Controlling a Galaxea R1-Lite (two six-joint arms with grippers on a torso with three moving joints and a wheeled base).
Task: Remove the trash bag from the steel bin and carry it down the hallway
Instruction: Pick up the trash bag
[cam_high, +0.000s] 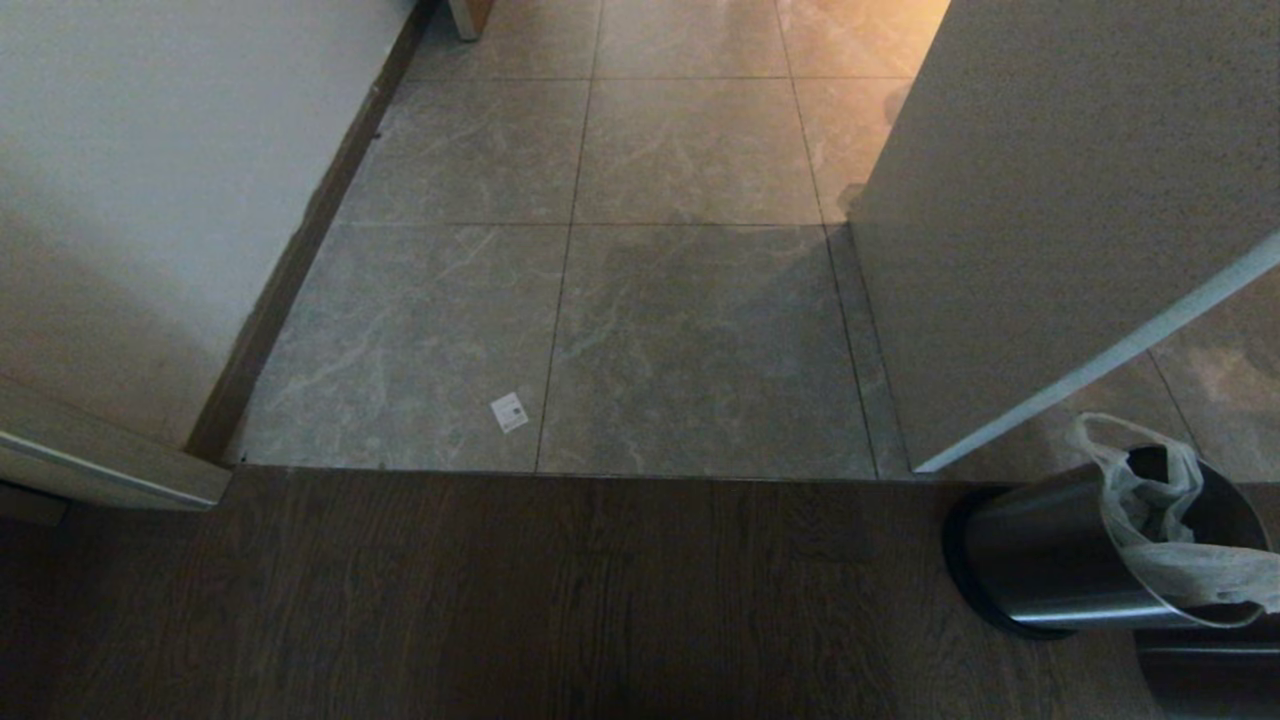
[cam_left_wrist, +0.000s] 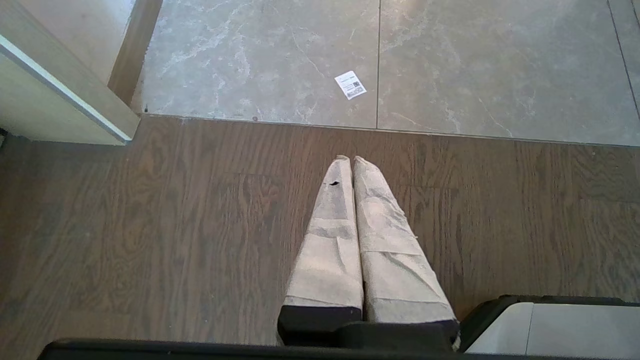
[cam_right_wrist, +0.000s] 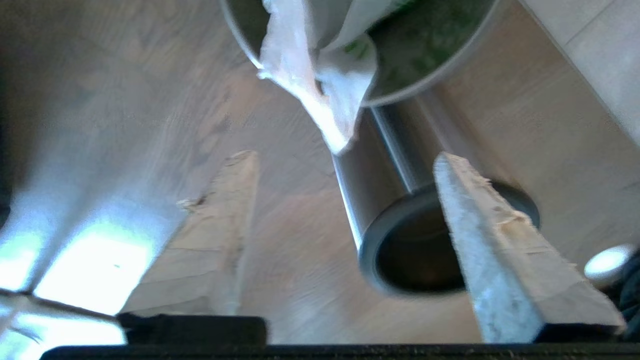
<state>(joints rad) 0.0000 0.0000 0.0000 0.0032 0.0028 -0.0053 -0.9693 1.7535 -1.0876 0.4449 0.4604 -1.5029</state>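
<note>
1. Right wrist view: the right gripper is hovering with its two taped fingers spread wide apart and nothing between them.
2. The steel bin is standing upright in the gap between those fingers, just beyond their tips, with its black base ring on the floor and its open mouth at the top.
3. The trash bag is sitting in the bin's mouth, beyond the fingertips; part of its crinkled white plastic is spilling over the rim and hanging down the steel side, clear of both fingers.
4. In the head view, one loop handle is standing above the rim of the bin, and the rest of the bag is draping outward.
5. The left gripper is hanging over the wood floor with its taped fingers pressed together, holding nothing.
6. The hallway tiles are lying beyond the wood floor.
</note>
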